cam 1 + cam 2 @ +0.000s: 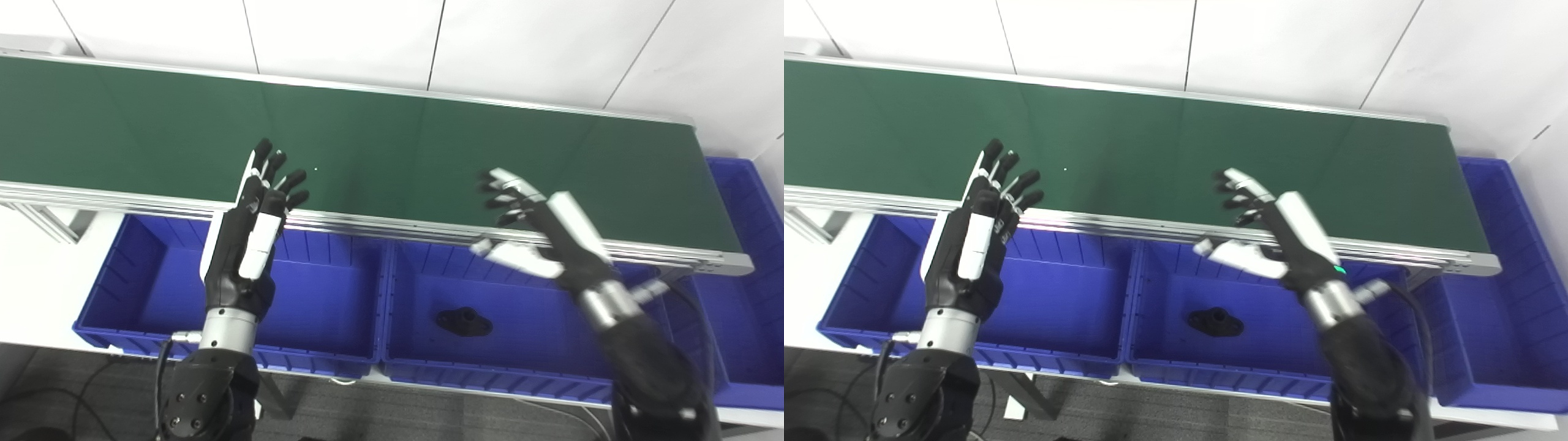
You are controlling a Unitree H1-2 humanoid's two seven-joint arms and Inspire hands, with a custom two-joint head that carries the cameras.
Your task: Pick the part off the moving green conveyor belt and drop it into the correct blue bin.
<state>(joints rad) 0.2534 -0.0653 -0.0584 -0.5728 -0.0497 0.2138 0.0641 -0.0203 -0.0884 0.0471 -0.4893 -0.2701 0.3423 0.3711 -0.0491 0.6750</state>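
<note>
Drop looks done: black flanged part (463, 321) lying in middle blue bin (422, 361), lower centre. Left robot hand (254, 229) and right robot hand (539, 229) both splayed, empty. Green conveyor belt (398, 153) bare; probably waiting next.

Room was bright and evenly lit, soft shadows; only the right hand (539, 226) looked motion-blurred.

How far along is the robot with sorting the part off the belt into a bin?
Done, by the look of it: a black part lies on the floor of the middle blue bin. In hand: nothing; the left hand and right hand are both open, raised near the belt's front rail. Left: the visible stretch of the green conveyor belt carries no part, so nothing is waiting to be picked.
</note>
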